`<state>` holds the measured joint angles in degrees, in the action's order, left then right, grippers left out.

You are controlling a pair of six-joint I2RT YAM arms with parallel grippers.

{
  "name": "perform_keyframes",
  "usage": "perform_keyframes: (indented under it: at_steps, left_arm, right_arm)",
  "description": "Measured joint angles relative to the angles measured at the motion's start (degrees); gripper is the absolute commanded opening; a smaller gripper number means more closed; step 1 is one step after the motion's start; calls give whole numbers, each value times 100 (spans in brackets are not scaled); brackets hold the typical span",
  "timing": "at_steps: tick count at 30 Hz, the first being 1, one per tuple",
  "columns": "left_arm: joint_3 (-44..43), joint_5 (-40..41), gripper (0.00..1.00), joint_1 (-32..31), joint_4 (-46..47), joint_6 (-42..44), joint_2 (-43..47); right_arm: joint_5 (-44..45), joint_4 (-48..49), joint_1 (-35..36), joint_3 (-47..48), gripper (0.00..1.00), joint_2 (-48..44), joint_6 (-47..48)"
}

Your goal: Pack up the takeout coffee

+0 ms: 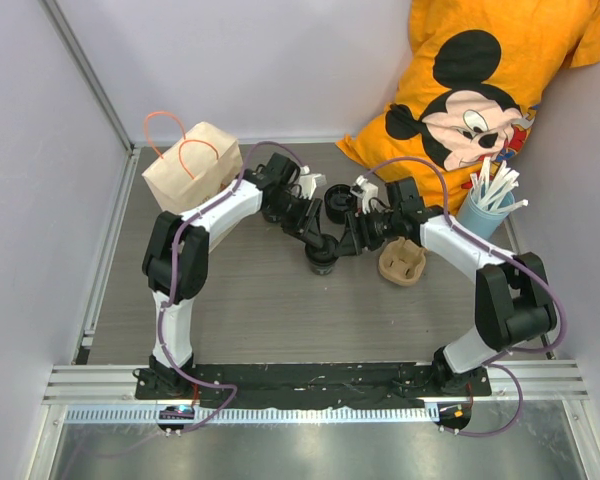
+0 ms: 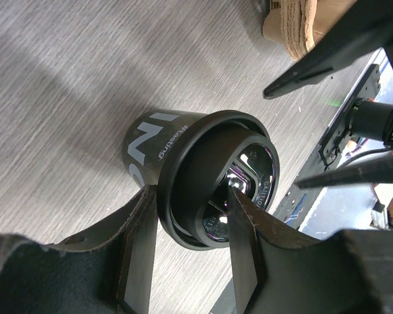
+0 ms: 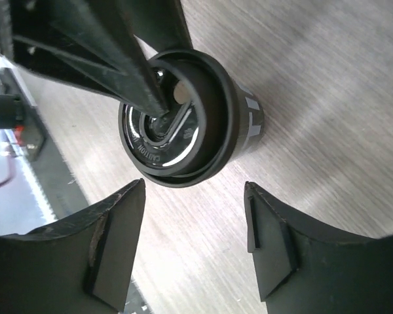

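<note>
The desk (image 1: pixel 260 310) carries everything. A shirt (image 1: pixel 470 90) is heaped in the far right corner and the bag (image 1: pixel 192 168) sits in the far left corner, its orange handles up. From above it cannot be told how wide the bag's mouth stands. A straw cup (image 1: pixel 483 215) stands by the right edge, with the carrier (image 1: pixel 402 264) just beside it toward the middle.

The cup (image 1: pixel 321 256) stands on the desk near the middle, between the two arms and well apart from the bag. Its lid (image 3: pixel 206 98) is on.

The left fingers (image 2: pixel 239 229) are clenched on the cup at the rim, one tip down in the lid's recess and the other against the outside wall. The right fingers (image 3: pixel 272 229) are spread wide, both short of the cup and not touching it.

The step in hand looks like fitting the lid firmly on the cup, with the left arm alone gripping the cup. The next move likely calls for the right arm to close its fingers at the cup. The left arm would meanwhile hold the cup level, since a rim pinch could let it tip. Only later would the cup go to the far left corner. There it would be lowered between the handles.
</note>
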<state>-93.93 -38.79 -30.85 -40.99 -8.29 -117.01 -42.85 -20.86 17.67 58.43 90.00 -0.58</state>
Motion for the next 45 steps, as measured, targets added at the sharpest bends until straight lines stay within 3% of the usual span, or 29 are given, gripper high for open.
perform_keyframes:
  at_steps: [15,17,19,45]
  left_arm:
    - [229,166,0,-17,247,-424,140]
    - [240,170,0,-17,258,-459,144]
    - [247,170,0,-17,264,-476,146]
    - [262,170,0,-17,284,-483,153]
  right_arm:
    - [1880,369,846,-612,79,-791,640]
    - [2059,367,918,-610,87,-828,715]
    - [2232,326,977,-592,88,-866,839]
    - [2413,173,1526,-107,95,-763,1821]
